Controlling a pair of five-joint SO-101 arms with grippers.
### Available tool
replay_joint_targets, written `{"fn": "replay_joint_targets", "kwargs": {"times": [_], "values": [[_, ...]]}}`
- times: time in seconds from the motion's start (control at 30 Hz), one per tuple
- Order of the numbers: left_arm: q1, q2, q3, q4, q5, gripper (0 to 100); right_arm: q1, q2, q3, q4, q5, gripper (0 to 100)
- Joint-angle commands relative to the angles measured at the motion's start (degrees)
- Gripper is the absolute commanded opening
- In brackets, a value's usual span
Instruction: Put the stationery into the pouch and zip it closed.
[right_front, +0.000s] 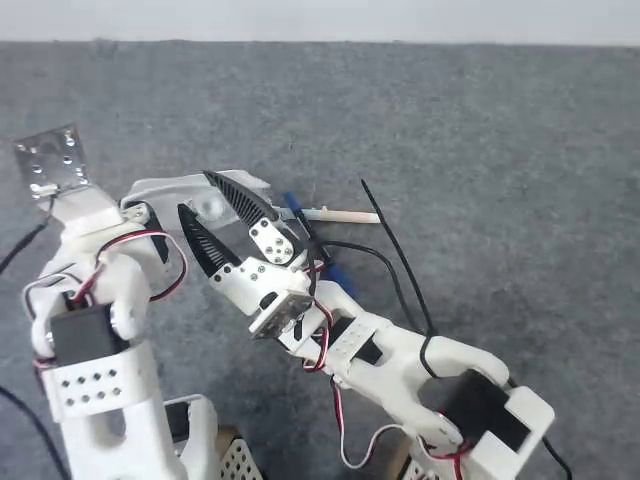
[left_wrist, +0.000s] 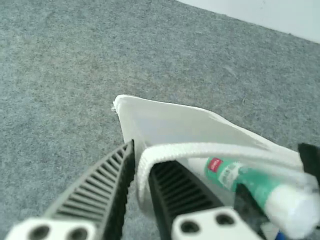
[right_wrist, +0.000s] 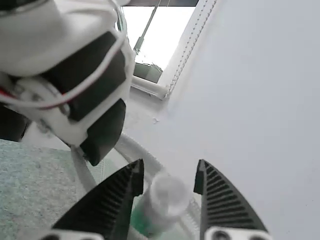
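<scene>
Left pincer (left_wrist: 141, 159), closest to the lens: closed on the white zip rim of the pouch (left_wrist: 175, 125), one finger inside the mouth and one outside, holding it open. The pouch is held up off the grey bench (right_front: 500, 140), beside the left arm.

Glue stick (left_wrist: 247, 184), green and white: in the pouch mouth. How deep it sits, cannot tell.

Right pincer (right_wrist: 169, 170): jaws spread either side of the stick's clear cap, with a gap on one side. Reads as open, not pinching.

Outside the pouch: blue pen (right_front: 292, 208) and a pale wooden stick (right_front: 345, 215), on the bench just beside it. A black cable (right_front: 395, 250) runs near them.

Risks, as judged:
- Glue stick may roll back out if the held rim sags.
- A right finger may snag the rim on withdrawal and pull the pouch out of the left pincer's clamp.
- The cable may drag the pen or wooden stick aside.
- The zip will jam on anything protruding.
</scene>
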Motion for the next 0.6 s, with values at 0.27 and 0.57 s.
{"fn": "replay_joint_targets", "kwargs": {"times": [0.27,0.57], "values": [[-0.44,-0.09,-2.15,-0.26,0.53,1,0.66,-4.62,3.34,-0.66,1.14,13.2],[-0.44,-0.18,-2.15,-0.62,0.53,1,1.01,-13.05,5.19,10.42,1.14,13.1]]}}
